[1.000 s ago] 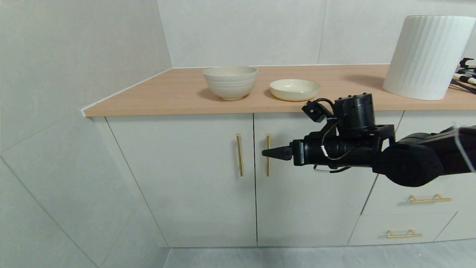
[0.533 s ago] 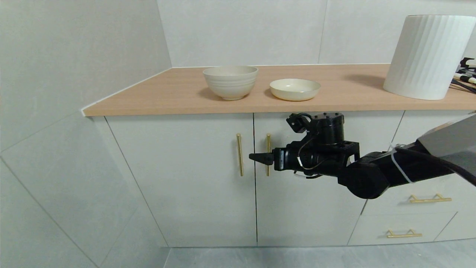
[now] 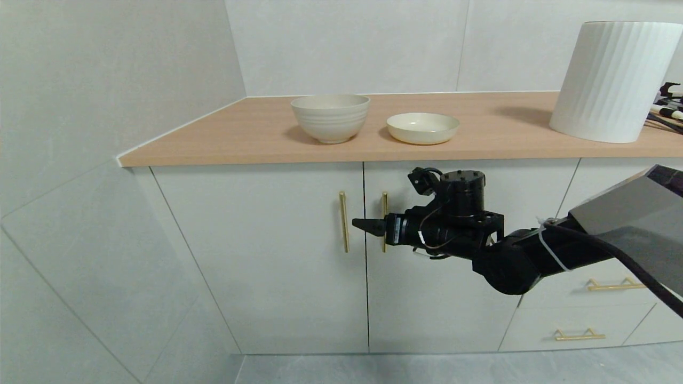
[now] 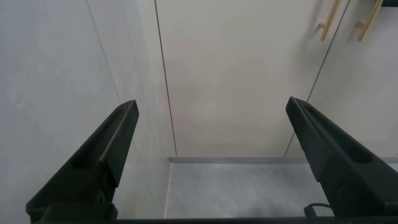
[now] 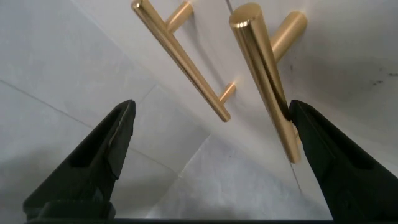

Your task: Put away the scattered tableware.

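Observation:
A cream ribbed bowl [image 3: 330, 117] and a shallow cream dish [image 3: 422, 128] stand side by side on the wooden counter [image 3: 240, 141]. Below them are two cabinet doors with gold bar handles, the left handle [image 3: 344, 221] and the right handle [image 3: 384, 205]. My right gripper [image 3: 367, 226] is held level in front of the door gap, at handle height. In the right wrist view the right gripper [image 5: 211, 112] is open, and the nearer handle [image 5: 267, 81] stands between its fingers, close to one finger [image 5: 323, 162]. My left gripper [image 4: 211, 109] is open and empty, low before the cabinet.
A tall white ribbed container [image 3: 613, 80] stands at the counter's right end, with dark utensils [image 3: 667, 106] beside it. Drawers with gold handles [image 3: 616, 286] are to the right of the doors. A tiled wall closes off the left side, and grey floor [image 4: 236, 186] lies below.
My right arm has moved left, slightly down and closer to the cabinet, bringing the gripper tip from beside the right handle to further left between the handles. Bowl and dish have not moved.

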You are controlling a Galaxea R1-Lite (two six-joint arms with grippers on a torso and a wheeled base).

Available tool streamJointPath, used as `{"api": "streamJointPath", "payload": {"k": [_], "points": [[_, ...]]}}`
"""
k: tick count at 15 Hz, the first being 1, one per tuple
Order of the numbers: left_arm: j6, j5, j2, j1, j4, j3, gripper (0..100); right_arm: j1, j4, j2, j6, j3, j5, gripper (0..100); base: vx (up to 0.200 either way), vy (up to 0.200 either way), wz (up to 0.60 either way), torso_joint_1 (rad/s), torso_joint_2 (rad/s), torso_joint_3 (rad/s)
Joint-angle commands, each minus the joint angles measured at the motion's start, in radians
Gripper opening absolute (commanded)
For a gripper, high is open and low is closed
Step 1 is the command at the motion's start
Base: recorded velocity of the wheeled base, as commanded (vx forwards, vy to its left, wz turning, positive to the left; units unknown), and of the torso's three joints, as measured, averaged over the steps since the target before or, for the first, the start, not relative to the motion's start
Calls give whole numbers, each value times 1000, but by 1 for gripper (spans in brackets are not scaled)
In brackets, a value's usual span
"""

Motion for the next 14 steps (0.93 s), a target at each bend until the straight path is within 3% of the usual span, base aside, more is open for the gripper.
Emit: {"api": "streamJointPath", "payload": {"k": [1,8,14], "points": [[-1,0,0,0,0,0,100,10,-5,-3,11,3,3,100,0,0,0,0,0,0],[-1,1,0,0,0,0,100,56,-55,-52,25,78,11,100,0,0,0,0,0,0],[-1,1,0,0,0,0,100,115,-57,-349,28,454,72,100,0,0,0,0,0,0]]}}
